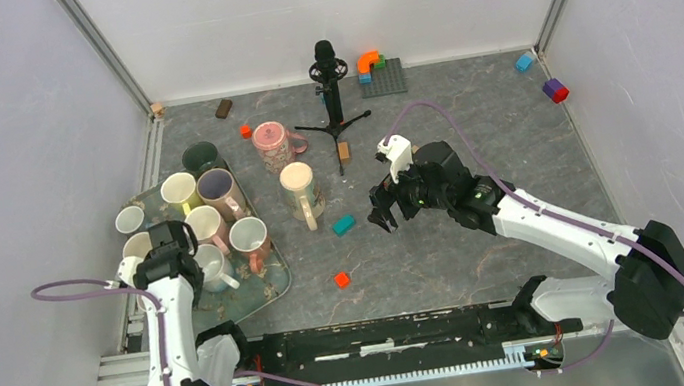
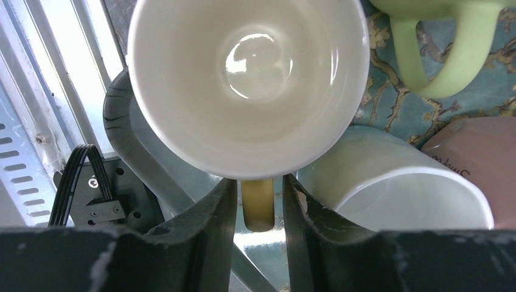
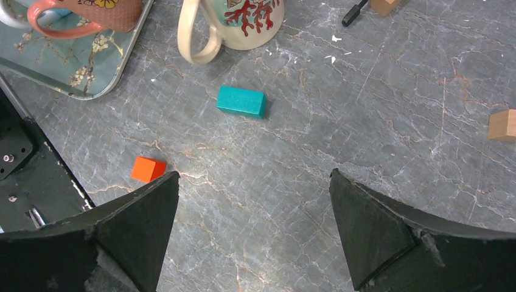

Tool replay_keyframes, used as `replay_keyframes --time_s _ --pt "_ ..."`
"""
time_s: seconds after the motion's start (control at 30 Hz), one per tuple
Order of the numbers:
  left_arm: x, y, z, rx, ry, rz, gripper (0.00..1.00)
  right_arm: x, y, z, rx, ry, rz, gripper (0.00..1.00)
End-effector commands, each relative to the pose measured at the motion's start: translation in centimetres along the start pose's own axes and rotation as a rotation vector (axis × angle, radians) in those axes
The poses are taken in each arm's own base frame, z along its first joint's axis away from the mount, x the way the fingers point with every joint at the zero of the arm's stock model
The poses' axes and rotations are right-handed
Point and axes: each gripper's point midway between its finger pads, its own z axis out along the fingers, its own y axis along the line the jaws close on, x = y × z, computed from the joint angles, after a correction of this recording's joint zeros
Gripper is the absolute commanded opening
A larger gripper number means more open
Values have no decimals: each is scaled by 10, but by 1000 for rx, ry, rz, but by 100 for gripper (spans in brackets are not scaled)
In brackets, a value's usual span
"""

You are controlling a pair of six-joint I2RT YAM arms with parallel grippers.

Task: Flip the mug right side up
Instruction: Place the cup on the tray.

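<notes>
mug [image 2: 249,79] | mouth up | handle between left gripper [image 2: 258,182] jaws, narrow gaps

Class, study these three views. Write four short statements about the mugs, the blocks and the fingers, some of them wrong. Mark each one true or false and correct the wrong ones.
1. The cream mug in the left wrist view has its mouth facing up. True.
2. That mug's handle sits between the left fingers. True.
3. The right fingers are shut on the teal block. False: they stand wide open and hold nothing. The block lies on the table, apart from them.
4. The orange cube lies on the tray. False: it lies on the table, off the tray.
</notes>
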Motion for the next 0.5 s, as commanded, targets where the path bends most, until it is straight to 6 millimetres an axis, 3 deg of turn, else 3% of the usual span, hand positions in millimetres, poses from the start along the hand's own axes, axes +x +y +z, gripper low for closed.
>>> replay_keyframes --time_s 0.0,0.47 --pt "-24 -12 -11 36 -71 -92 42 -8 4 2 -20 -35 -17 98" --pt "-36 -14 -28 62 -85 -98 55 -6 6 3 -30 -30 -13 98"
